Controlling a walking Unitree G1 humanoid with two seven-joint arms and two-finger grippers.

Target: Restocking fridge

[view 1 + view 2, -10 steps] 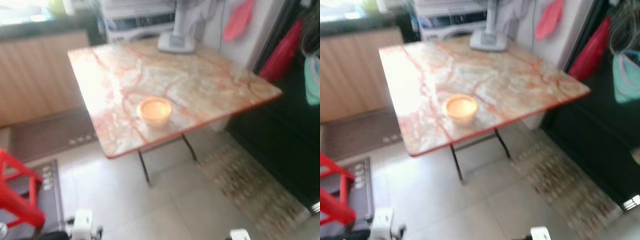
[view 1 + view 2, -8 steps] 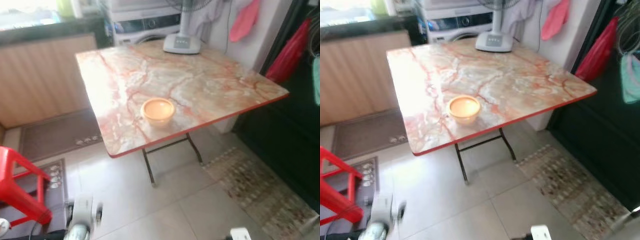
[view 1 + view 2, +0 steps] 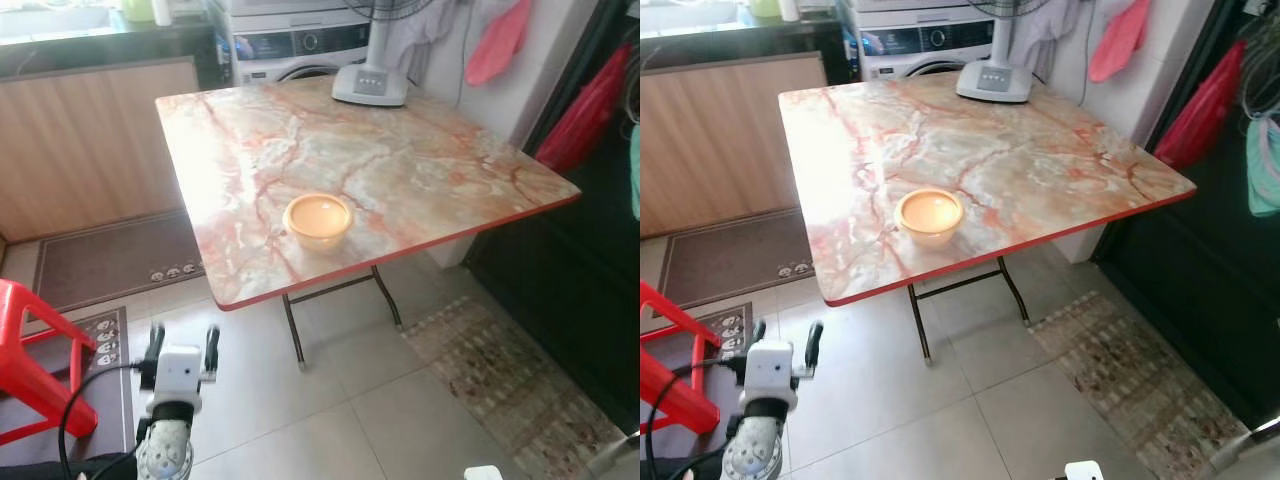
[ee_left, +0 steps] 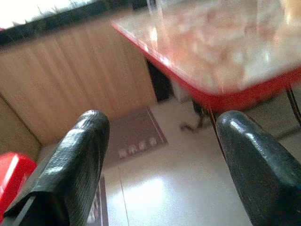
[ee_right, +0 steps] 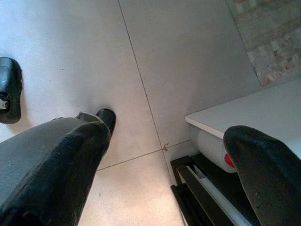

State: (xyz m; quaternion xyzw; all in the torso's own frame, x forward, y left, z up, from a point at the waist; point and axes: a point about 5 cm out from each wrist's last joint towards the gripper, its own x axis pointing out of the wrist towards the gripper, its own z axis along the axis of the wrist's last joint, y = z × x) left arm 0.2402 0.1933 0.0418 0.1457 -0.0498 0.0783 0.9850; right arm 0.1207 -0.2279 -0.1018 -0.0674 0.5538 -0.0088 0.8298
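A small orange bowl stands near the front edge of the marble-patterned folding table point(image 3: 400, 160). My left gripper point(image 3: 183, 338) is raised low at the left, over the floor tiles and short of the table, open and empty. In the left wrist view its fingers point(image 4: 70, 174) stand wide apart and point towards the table's red edge point(image 4: 225, 94). My right gripper point(image 5: 164, 155) hangs over the floor, open, with nothing between its fingers point(image 5: 61, 165). A dark tall appliance front point(image 3: 590, 280) stands at the right.
A fan base point(image 3: 370, 85) sits on the table's far edge, with a washing machine point(image 3: 300, 45) behind it. A red plastic stool point(image 3: 35, 350) stands at the left by two floor mats point(image 3: 115, 260). A patterned rug point(image 3: 500, 370) lies before the appliance, and a red bag point(image 3: 585, 110) hangs above.
The camera has shifted slightly and the picture has sharpened. My left gripper has risen from the bottom edge into full view. The bowl has stayed in place on the table.
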